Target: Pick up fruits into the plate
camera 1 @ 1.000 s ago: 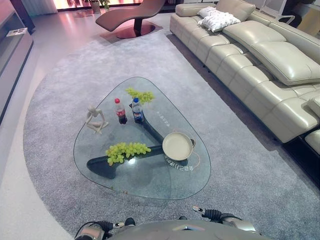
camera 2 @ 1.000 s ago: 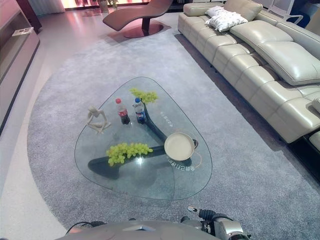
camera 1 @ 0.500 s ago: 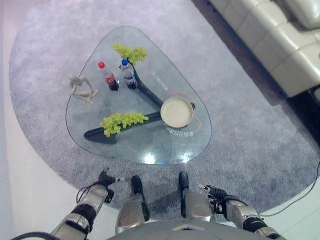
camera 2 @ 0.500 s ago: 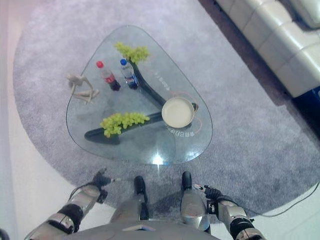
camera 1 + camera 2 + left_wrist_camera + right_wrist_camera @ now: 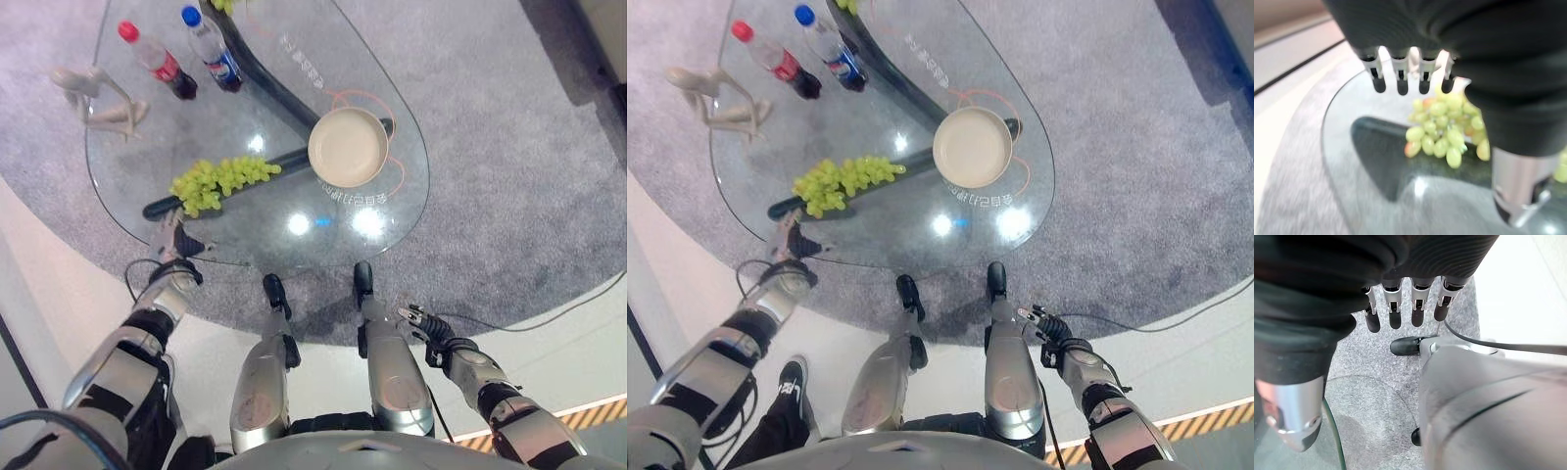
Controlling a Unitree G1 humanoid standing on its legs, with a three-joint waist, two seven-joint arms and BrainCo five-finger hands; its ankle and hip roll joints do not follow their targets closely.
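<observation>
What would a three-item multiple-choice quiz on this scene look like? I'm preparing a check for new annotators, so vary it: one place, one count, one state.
1. Where does the plate sit on the glass table?
A. toward the robot's right of the grapes
B. between the two bottles
C. on the carpet

2. How many bottles stand on the table?
A. one
B. two
C. four

3. What is the left hand doing?
A. holding the grapes
B. open at the table's near edge, holding nothing
C. gripping a bottle

Answers:
1. A: the plate lies right of the grapes.
2. B: a red-capped bottle and a blue-capped bottle stand side by side.
3. B: in the left wrist view its fingers are straight, with the grapes lying past them. The right hand hangs low off the table, also open.
</observation>
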